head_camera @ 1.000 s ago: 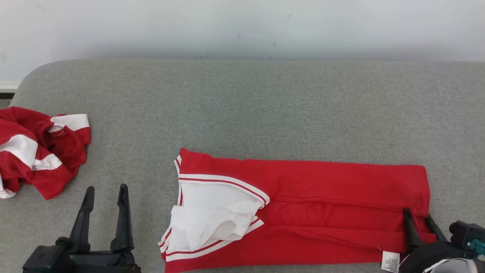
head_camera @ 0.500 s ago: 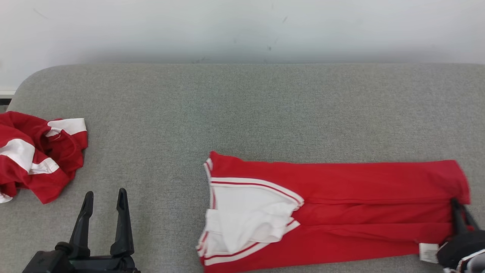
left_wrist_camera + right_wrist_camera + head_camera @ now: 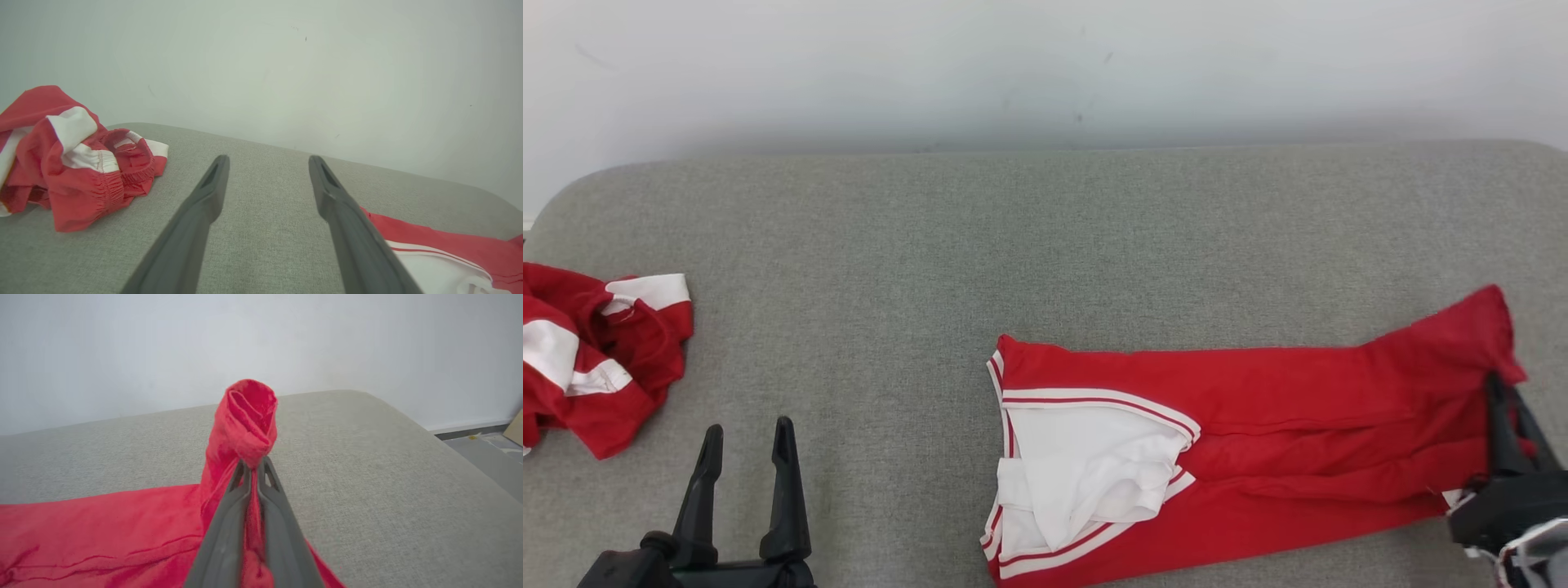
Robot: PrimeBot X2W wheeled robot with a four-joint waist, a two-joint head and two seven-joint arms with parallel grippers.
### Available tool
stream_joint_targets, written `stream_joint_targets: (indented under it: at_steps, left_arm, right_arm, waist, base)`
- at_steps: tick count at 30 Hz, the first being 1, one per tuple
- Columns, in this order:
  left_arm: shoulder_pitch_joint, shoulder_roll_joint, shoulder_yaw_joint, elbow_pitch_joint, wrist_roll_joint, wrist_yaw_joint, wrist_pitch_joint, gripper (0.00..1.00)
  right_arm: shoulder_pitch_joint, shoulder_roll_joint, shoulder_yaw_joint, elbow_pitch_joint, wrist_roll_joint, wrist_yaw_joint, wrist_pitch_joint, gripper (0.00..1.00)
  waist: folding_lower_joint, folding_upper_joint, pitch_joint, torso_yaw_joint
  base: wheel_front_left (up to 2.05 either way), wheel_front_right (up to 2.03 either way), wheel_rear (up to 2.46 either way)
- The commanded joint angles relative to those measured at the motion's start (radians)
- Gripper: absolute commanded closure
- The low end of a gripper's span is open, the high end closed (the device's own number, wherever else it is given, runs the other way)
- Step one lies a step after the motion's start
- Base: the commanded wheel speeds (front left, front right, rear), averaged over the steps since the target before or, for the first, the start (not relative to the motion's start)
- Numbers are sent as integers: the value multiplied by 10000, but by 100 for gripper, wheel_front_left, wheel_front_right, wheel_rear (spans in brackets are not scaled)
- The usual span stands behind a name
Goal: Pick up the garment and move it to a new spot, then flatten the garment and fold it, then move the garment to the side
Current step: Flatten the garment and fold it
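The garment [image 3: 1258, 408], red with white panels and striped trim, lies folded in a long strip across the grey surface. Its right end is lifted off the surface. My right gripper [image 3: 1499, 392] is shut on that end. In the right wrist view the red cloth [image 3: 249, 416] bunches up above the closed fingertips of the right gripper [image 3: 253, 467]. My left gripper [image 3: 747, 433] stands open at the lower left, nothing between its fingers [image 3: 212, 183], left of the garment [image 3: 441, 249].
A second red and white garment [image 3: 596, 351] lies crumpled at the left edge of the grey padded surface [image 3: 1045, 245], also seen as a heap [image 3: 69, 159] in the left wrist view. A pale wall runs behind. The surface's right edge drops to the floor [image 3: 490, 453].
My right gripper closed on the garment's right end and lifted it. The garment slid to the right across the surface. The head camera also shifted. The left gripper stayed open.
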Motion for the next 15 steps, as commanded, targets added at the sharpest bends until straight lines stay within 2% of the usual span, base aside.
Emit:
stream_joint_targets:
  at_steps: [1, 10, 15]
  left_arm:
    - [89, -2, 10, 6, -1, 32, -7, 0]
    - [132, -2, -66, 103, -8, 6, -7, 0]
    - [108, -1, -105, 156, -38, 12, -7, 0]
  right_arm:
    - [118, 130, 172, -250, -73, -30, -3, 100]
    - [81, 1076, 1880, -1908, -280, -30, 303, 100]
    - [-129, 1700, 2863, -2150, -291, -30, 519, 100]
  waist:
    - [-1, -1, -48, -47]
    - [-1, -1, -143, 129]
    - [-1, -1, -120, 472]
  base:
    - [0, 0, 0]
    - [0, 0, 0]
    - [0, 0, 0]
